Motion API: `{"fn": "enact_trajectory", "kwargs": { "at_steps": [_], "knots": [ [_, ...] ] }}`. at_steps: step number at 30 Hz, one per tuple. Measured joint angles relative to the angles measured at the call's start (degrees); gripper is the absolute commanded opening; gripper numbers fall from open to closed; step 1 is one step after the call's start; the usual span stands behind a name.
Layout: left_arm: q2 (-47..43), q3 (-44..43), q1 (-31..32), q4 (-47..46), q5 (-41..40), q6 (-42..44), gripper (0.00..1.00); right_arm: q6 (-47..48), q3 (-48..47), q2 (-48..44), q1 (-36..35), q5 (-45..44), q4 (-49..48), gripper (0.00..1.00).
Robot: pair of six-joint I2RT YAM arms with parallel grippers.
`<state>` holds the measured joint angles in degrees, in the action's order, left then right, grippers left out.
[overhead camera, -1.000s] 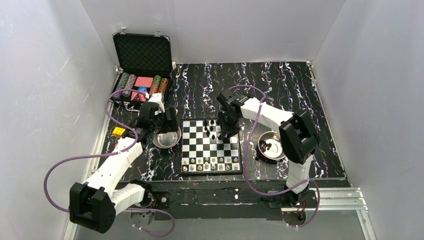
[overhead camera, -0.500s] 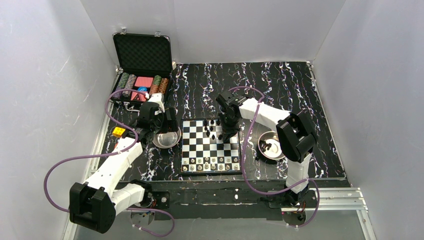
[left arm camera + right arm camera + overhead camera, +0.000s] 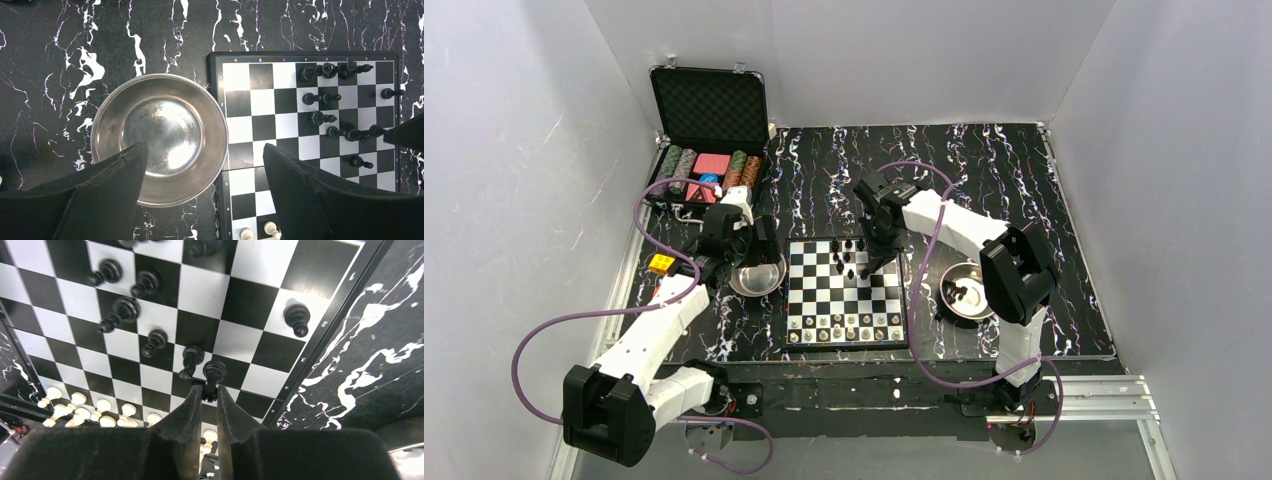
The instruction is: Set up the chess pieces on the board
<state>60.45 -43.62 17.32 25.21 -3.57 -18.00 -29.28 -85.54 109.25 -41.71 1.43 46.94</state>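
On the marbled bench [image 3: 984, 170] the checkered board [image 3: 819, 290] lies flat near the arms. The left claw [image 3: 204, 150] hangs wide open above a steel bowl [image 3: 160, 137] touching the board's left edge. The right claw [image 3: 209, 389] is narrowed onto a black piece [image 3: 214, 371] over the board's right half. White pieces [image 3: 844, 325] line its near edge.

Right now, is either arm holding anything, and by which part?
Right gripper pinches a black chess piece by its top end; left gripper holds nothing, jaws open.
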Motion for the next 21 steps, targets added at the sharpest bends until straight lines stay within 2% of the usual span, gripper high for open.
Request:
{"fn": "enact_trajectory", "kwargs": {
  "at_steps": [12, 21],
  "knots": [
    [0.0, 0.0, -0.02, 0.0, 0.0, 0.0, 0.85, 3.52, -11.19, 1.16, 4.04, -2.1, 3.06, 0.12],
    [0.0, 0.0, 0.0, 0.02, 0.0, 0.0, 0.85, 4.87, -13.49, 5.55, 9.55, -0.52, 4.13, 0.12]
  ]
}}
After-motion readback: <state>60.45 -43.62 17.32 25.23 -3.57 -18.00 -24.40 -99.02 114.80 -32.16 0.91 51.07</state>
